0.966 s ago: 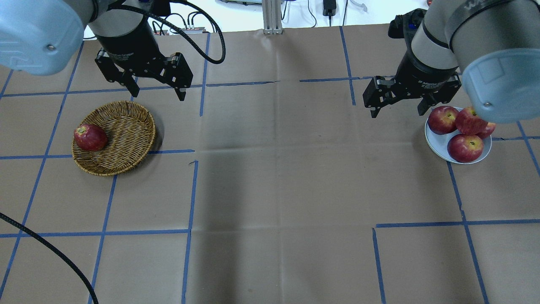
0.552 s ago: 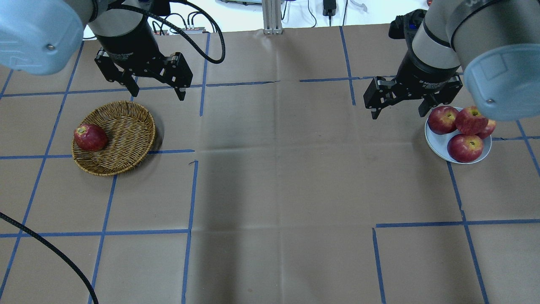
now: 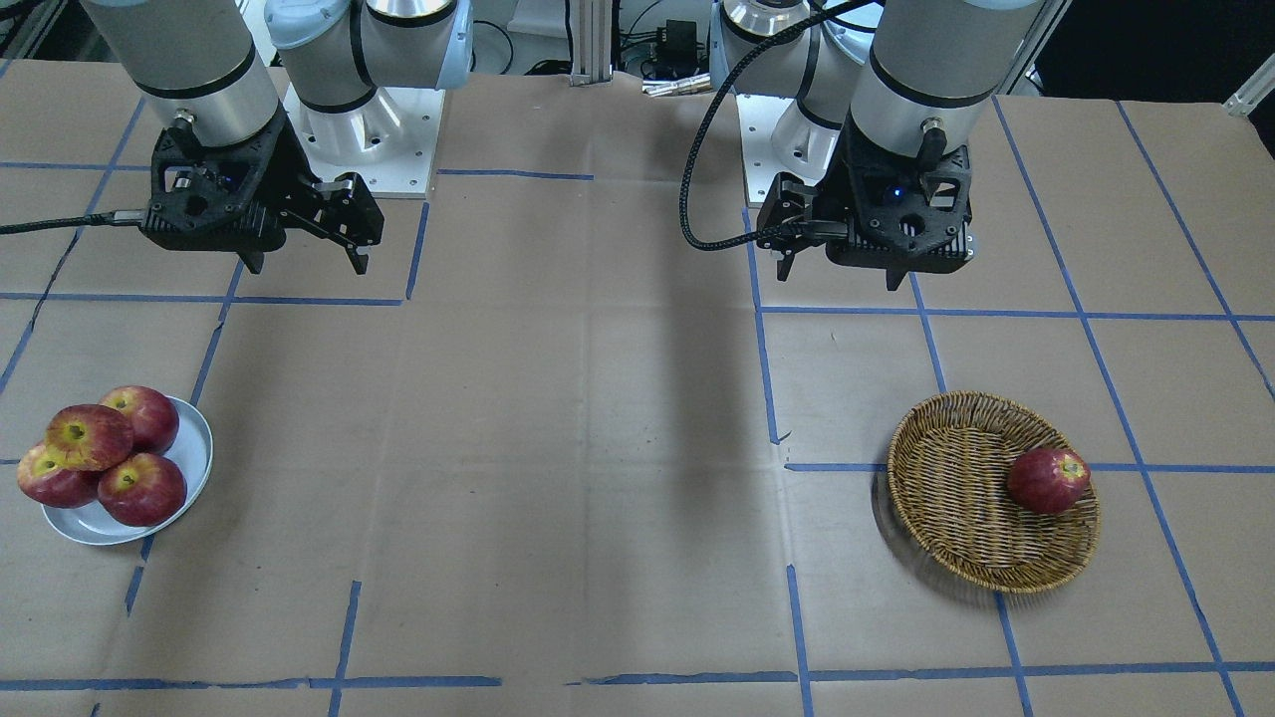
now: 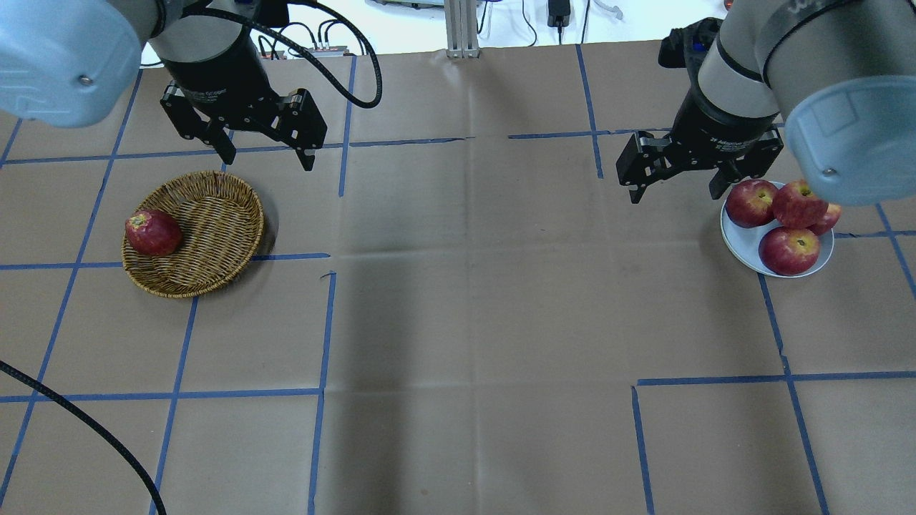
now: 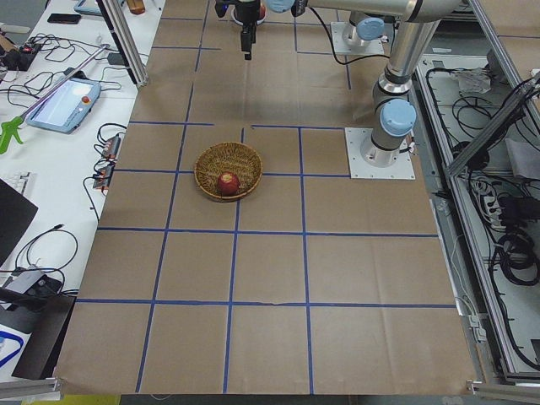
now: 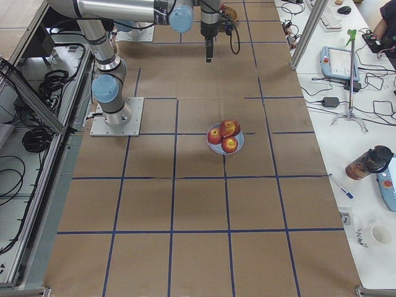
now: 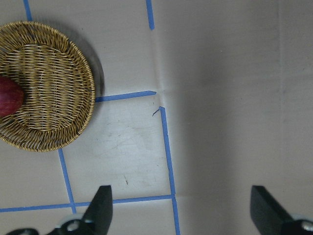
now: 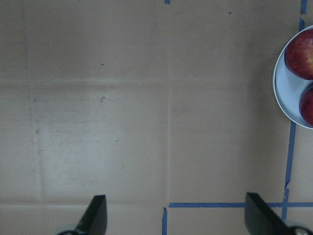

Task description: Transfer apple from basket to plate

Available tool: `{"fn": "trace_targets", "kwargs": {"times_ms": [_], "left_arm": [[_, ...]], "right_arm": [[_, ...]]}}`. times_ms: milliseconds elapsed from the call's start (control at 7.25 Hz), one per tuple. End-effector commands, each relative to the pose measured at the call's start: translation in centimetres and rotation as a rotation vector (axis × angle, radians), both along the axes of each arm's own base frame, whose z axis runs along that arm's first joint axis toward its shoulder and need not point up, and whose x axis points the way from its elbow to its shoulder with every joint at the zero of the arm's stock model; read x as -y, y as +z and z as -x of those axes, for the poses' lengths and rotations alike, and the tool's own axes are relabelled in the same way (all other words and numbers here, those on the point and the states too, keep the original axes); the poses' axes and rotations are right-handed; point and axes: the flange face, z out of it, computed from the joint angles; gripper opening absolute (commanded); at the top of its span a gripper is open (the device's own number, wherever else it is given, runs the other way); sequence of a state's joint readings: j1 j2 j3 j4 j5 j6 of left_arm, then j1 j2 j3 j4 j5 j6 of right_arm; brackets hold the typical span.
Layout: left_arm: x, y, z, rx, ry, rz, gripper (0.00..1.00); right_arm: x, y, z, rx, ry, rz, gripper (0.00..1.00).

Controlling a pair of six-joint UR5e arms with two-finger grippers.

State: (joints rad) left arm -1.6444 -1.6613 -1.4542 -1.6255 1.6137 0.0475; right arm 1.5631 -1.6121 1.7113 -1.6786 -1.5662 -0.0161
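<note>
The apple (image 3: 88,436) with the broad yellow patch lies on top of three other red apples on the pale plate (image 3: 194,453), which also shows in the overhead view (image 4: 744,247) with the apple (image 4: 798,204). The wicker basket (image 4: 215,222) holds only an evenly dark red apple (image 4: 152,232). My left gripper (image 4: 269,159) is open and empty, hanging above the table behind the basket. My right gripper (image 4: 675,194) is open and empty, just left of the plate in the overhead view and above it.
Brown paper with blue tape lines covers the table. The left wrist view shows the basket (image 7: 49,83) at upper left; the right wrist view shows the plate's rim (image 8: 281,93) at the right edge. Cables and a post stand at the far edge.
My right gripper has not moved. The left arm, the apples and the basket have not moved.
</note>
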Motion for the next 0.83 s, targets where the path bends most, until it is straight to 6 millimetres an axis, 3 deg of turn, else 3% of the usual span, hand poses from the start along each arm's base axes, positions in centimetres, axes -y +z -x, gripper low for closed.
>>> {"fn": "trace_targets", "kwargs": {"times_ms": [0, 690], "left_arm": [[0.01, 0.01, 0.00, 0.000, 0.000, 0.001, 0.99], [0.06, -0.07, 0.00, 0.000, 0.000, 0.000, 0.99]], "right_arm": [[0.08, -0.28, 0.02, -0.002, 0.002, -0.002, 1.00], [0.24, -0.20, 0.08, 0.000, 0.002, 0.005, 1.00]]}}
